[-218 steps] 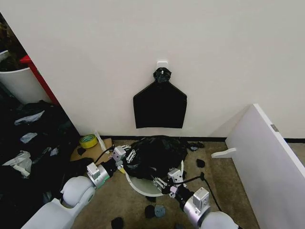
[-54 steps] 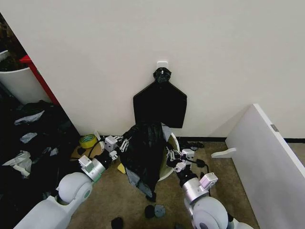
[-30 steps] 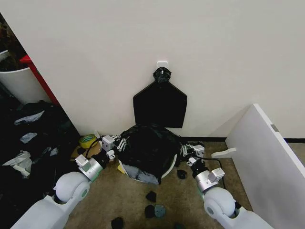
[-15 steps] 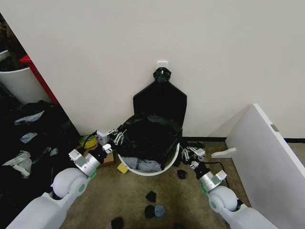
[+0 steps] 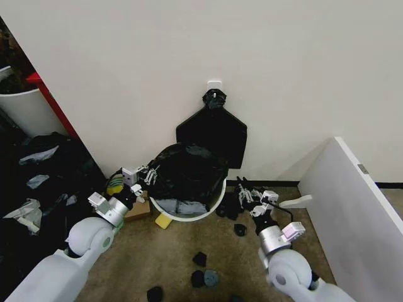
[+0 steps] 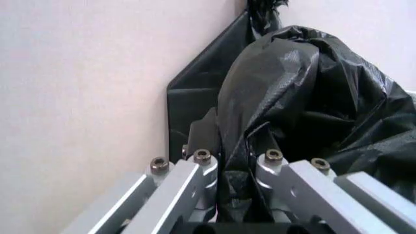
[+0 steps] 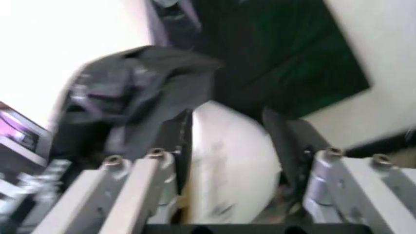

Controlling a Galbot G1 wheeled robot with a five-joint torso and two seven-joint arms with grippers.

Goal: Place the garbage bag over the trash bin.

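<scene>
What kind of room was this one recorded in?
Probably a storage or utility corner indoors, staged for a bin-lining task: a cream wall, brownish carpet strewn with small black lumps, a heap of dark bags on the left, and a white panel leaning on the right.

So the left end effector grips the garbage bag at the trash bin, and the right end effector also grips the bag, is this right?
Not quite. The left end effector does grip the garbage bag at the trash bin, but the right end effector is open and holds nothing, beside the bin; the right wrist view shows this.
</scene>
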